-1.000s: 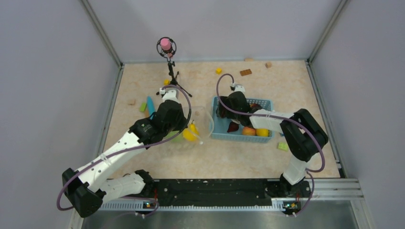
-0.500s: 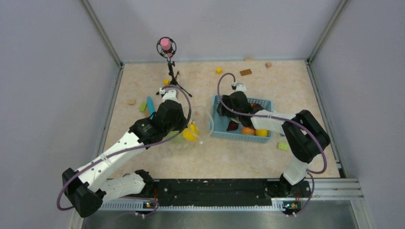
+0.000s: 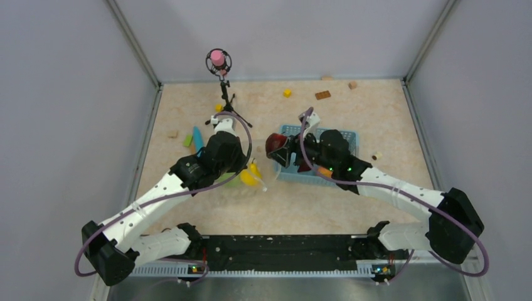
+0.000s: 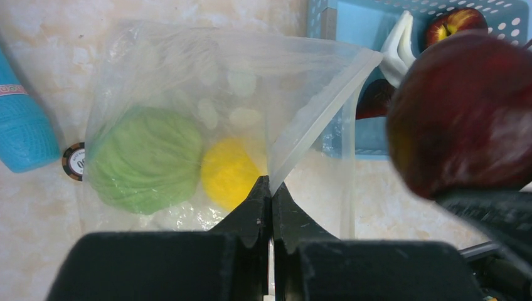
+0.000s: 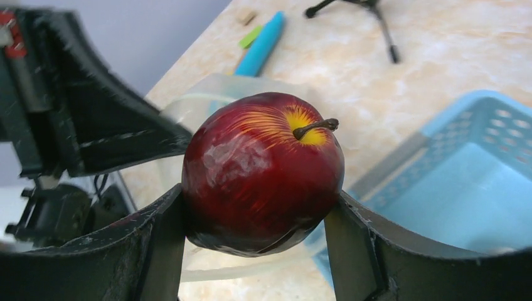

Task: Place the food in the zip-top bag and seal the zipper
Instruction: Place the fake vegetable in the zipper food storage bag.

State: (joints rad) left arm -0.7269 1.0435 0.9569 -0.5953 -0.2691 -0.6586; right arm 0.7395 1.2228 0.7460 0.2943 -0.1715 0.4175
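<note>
Right end effector (image 5: pixel 254 199) grips one apple (image 5: pixel 260 172); bag (image 4: pixel 188 69) holds two fruits (image 4: pixel 144 160).

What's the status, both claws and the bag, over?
Left claw shut on zip-top bag rim, mouth open. Right claw shut on dark red apple, near the mouth, not inside. Green fruit, yellow fruit bagged. Path looks clear.

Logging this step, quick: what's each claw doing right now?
Left claw: shut on the mouth edge of the zip-top bag.
Right claw: shut on a dark red apple.
</note>
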